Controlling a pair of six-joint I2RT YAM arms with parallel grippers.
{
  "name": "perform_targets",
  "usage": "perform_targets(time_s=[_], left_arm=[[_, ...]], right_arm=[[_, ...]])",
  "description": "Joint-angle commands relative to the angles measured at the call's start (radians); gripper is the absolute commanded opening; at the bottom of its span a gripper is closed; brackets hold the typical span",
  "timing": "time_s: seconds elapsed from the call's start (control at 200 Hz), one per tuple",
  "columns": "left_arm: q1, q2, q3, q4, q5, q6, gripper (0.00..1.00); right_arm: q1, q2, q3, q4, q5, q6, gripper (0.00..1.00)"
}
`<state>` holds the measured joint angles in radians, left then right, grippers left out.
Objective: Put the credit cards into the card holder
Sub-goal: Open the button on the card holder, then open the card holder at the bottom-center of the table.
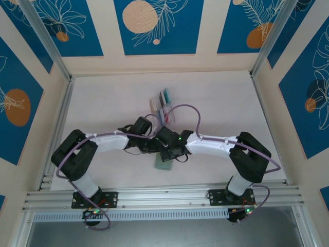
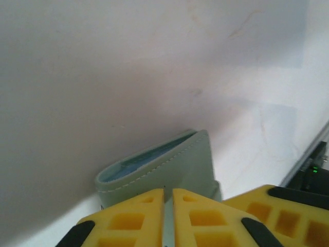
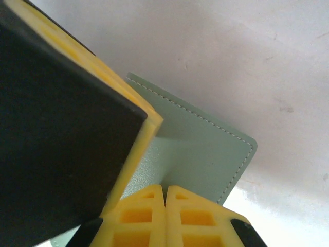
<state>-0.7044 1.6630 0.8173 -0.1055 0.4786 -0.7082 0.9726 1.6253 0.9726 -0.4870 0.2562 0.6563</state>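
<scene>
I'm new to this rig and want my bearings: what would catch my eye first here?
At mid-table both arms meet over the sage-green card holder. The left gripper and the right gripper each have yellow jaws pinched shut on it, and its mouth is slightly parted, showing blue inside. Just behind them sits a clear rack with the credit cards in it.

A pale cream table [image 1: 103, 103] lay under soft, even light, smooth apart from faint scuffs. Cream walls [image 1: 205, 25] rose on three sides, set with blue panels [image 1: 154, 25] bearing white leaf outlines and orange discs. Silver metal posts [image 1: 46, 38] stood in the back corners, and a ribbed rail [image 1: 164, 195] ran along the near edge.
</scene>
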Motion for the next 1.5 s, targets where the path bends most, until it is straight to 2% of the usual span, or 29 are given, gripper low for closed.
perform_targets(time_s=[0.0,0.335,0.505,0.535,0.635,0.69,0.825,0.895,0.95,1.01,1.075,1.155,1.26,1.33,1.495], left_arm=[[-0.032,0.044,-0.019,-0.033,-0.043,-0.020,0.10],[-0.048,0.120,-0.103,0.037,-0.089,-0.060,0.07],[-0.049,0.098,-0.124,0.108,-0.042,-0.079,0.08],[-0.049,0.091,-0.125,0.118,-0.032,-0.080,0.09],[-0.047,0.062,-0.122,0.138,-0.012,-0.082,0.09],[-0.048,0.051,-0.120,0.132,-0.018,-0.082,0.09],[-0.049,0.045,-0.134,0.142,-0.019,-0.090,0.09],[-0.049,0.046,-0.139,0.146,-0.019,-0.092,0.09],[-0.048,0.046,-0.144,0.154,-0.019,-0.096,0.09],[-0.049,0.045,-0.150,0.167,-0.016,-0.101,0.09],[-0.049,0.045,-0.154,0.176,-0.016,-0.107,0.09],[-0.049,0.045,-0.158,0.179,-0.020,-0.111,0.09],[-0.049,0.041,-0.166,0.188,-0.024,-0.117,0.09],[-0.050,0.043,-0.173,0.196,-0.023,-0.123,0.09],[-0.049,0.047,-0.183,0.214,-0.018,-0.132,0.09]], right_arm=[[-0.029,-0.037,-0.021,0.078,-0.044,-0.022,0.00],[-0.190,-0.213,-0.205,0.241,-0.216,0.051,0.00],[-0.259,-0.303,-0.332,0.250,-0.192,0.150,0.00],[-0.266,-0.316,-0.359,0.253,-0.174,0.189,0.00],[-0.269,-0.347,-0.440,0.249,-0.100,0.326,0.17],[-0.255,-0.375,-0.445,0.180,-0.016,0.376,0.19],[-0.189,-0.487,-0.336,-0.076,0.221,0.409,0.33],[-0.144,-0.500,-0.245,-0.142,0.272,0.349,0.37],[-0.131,-0.472,-0.169,-0.166,0.237,0.301,0.36],[-0.129,-0.422,-0.108,-0.127,0.112,0.245,0.26],[-0.126,-0.370,-0.083,-0.044,-0.034,0.219,0.19],[-0.121,-0.286,-0.074,0.067,-0.191,0.239,0.17],[-0.120,-0.171,-0.101,0.198,-0.301,0.311,0.08],[-0.120,-0.139,-0.142,0.264,-0.309,0.355,0.07],[-0.153,-0.142,-0.222,0.214,-0.226,0.404,0.11]])
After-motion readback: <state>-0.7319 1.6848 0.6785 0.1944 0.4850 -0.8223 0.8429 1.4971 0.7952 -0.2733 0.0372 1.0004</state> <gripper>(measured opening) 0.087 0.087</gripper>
